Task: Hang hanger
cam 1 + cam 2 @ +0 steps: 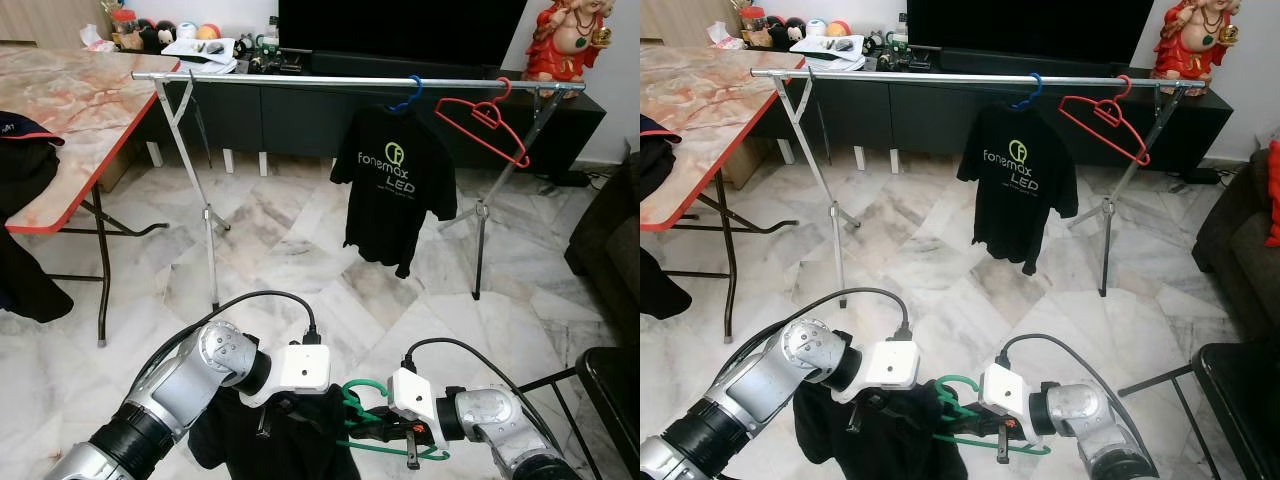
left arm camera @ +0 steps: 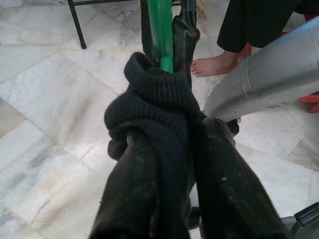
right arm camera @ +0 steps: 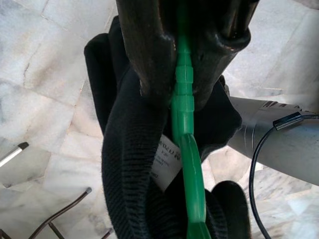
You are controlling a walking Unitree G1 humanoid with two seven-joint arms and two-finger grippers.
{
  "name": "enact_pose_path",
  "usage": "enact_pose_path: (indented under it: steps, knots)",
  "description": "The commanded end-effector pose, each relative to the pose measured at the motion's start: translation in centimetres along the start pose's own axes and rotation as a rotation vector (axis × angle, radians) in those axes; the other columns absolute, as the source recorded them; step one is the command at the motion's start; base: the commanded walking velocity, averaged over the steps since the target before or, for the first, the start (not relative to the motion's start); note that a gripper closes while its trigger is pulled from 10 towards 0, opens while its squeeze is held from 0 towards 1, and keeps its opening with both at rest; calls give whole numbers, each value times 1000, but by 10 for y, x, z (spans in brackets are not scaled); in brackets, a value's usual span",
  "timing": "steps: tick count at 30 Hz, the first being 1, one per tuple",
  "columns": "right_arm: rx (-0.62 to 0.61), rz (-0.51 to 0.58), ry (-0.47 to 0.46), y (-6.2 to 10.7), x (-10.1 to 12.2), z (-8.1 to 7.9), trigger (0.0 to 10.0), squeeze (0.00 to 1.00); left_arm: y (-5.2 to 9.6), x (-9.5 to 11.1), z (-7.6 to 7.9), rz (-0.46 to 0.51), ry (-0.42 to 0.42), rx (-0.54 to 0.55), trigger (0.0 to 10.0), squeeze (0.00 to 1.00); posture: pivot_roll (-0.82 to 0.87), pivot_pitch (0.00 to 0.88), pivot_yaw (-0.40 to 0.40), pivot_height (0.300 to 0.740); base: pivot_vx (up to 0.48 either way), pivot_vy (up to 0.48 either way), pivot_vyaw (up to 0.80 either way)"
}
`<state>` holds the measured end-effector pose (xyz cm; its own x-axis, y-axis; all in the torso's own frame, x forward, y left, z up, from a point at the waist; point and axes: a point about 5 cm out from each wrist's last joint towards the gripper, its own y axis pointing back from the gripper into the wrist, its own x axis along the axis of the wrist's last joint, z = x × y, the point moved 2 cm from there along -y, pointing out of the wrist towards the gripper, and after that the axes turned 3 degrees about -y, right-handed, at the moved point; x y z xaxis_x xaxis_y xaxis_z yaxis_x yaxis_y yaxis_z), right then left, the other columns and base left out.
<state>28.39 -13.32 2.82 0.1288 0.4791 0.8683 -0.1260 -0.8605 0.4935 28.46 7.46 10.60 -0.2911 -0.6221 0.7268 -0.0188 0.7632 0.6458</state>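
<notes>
At the far left of the frame a marble-patterned tabletop [image 1: 70, 110] with a red edge stands on thin black legs, dark cloth hanging off its near side. Running across the top of the frame is a metal clothes rail [image 1: 300, 79] on crossed legs; toward its right end hang a black printed T-shirt [image 1: 395, 185] on a blue hanger [image 1: 407, 95] and, just beside it, a bare red hanger [image 1: 485, 118]. Behind the rail sits a long black cabinet [image 1: 300, 115], with a red figurine [image 1: 565, 40] at the upper right.

Along the bottom edge, the left gripper [image 1: 268, 415] is clenched on a black garment [image 1: 270, 435], its fingers [image 2: 219, 184] pinching the ribbed collar. To its right, at bottom centre, the green hanger [image 1: 362, 405] lies low over the marble floor [image 1: 300, 270], its body tucked into that collar. The right gripper [image 1: 392, 432] is clamped on the green hanger near its neck. A person's bare foot [image 2: 215, 65] rests on the floor beyond.
</notes>
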Motion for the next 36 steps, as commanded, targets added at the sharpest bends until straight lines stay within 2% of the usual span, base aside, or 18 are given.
enact_pose_path:
  steps: [1, 10, 11, 12, 13, 17, 18, 19, 20, 21, 27, 36]
  knots:
    - [-30, 20, -21, 2, -1, 1, 0, 0, 2, 9, -1, 34, -25, -4, 10000, 1000, 9, 93, -58, 740, 0, 0, 0]
    - [-87, 39, -27, 3, -1, 5, 0, 0, 6, 9, -3, 68, 4, 20, 10000, 1000, 9, 91, -57, 740, 0, 0, 0]
    - [-96, 46, -31, 3, -1, 6, 0, 0, 5, 12, -5, 117, 34, 48, 7608, 1000, 10, 90, -56, 740, 0, 0, 0]
    - [-99, 49, -33, 3, 0, 6, 0, 0, 5, 13, -7, 141, 50, 62, 7608, 1000, 10, 90, -56, 740, 0, 0, 0]
    - [-101, 52, -34, 3, 0, 6, 0, 0, 4, 14, -8, 179, 82, 78, 0, 1000, 7, 88, -55, 740, 0, 0, 0]
    - [-104, 58, -35, 3, 0, 6, 0, 0, 2, 14, -5, 233, 123, 79, 0, 1000, 4, 87, -55, 740, 0, 0, 0]
    - [-111, 65, -39, 3, 1, 7, 0, 0, 2, 15, -5, 276, 155, 89, 0, 820, 5, 87, -57, 740, 0, 0, 0]
    - [-115, 68, -41, 4, 1, 7, 0, 0, 2, 15, -5, 293, 171, 94, 0, 490, 4, 86, -57, 740, 0, 0, 0]
    - [-127, 73, -44, 4, 2, 8, 0, 0, 1, 13, -5, 318, 202, 109, 0, 255, 3, 85, -58, 740, 0, 0, 0]
    - [-130, 76, -44, 5, 2, 9, 0, 0, 1, 12, -5, 324, 215, 112, 0, 78, 2, 85, -59, 740, 0, 0, 0]
    - [-135, 87, -46, 7, 3, 10, 0, 0, -2, 8, 2, 361, 281, 120, 0, 67, 1, 89, -67, 740, 0, 0, 0]
    - [-142, 96, -46, 9, 5, 11, 0, 0, -2, 2, 6, 371, 319, 141, 0, 71, 1, 91, -72, 740, 0, 0, 0]
